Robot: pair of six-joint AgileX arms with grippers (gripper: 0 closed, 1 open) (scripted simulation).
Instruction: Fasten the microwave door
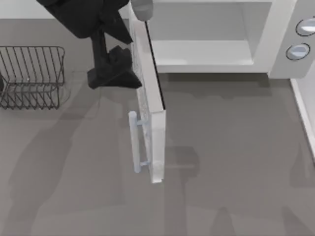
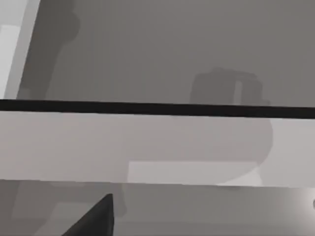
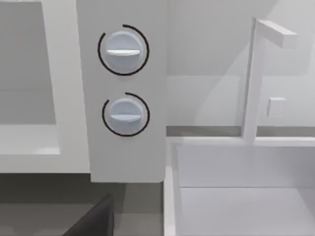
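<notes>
Top view: the microwave door [image 1: 150, 105] stands open, swung out from the microwave body [image 1: 256, 37] at roughly a right angle, edge-on to the camera, with its bar handle [image 1: 134, 142] on the outer face near the free end. The left hand [image 1: 115, 73] sits just beside that outer face, close to the hinge end and well apart from the handle; whether it touches the panel, and how wide its fingers stand, I cannot tell. A wire rack [image 1: 32, 76] rests on the counter [image 1: 231, 162] beyond the hand, away from the door.

Left wrist view: the door's black-edged panel [image 2: 157, 142] spans the frame close up, counter beyond; a dark finger tip [image 2: 96, 221] shows at the edge.

Right wrist view: two round knobs [image 3: 123, 51] on the microwave's control panel, a white sink [image 3: 241, 187] and faucet [image 3: 256, 73] beside it. The right hand's finger spread cannot be judged.
</notes>
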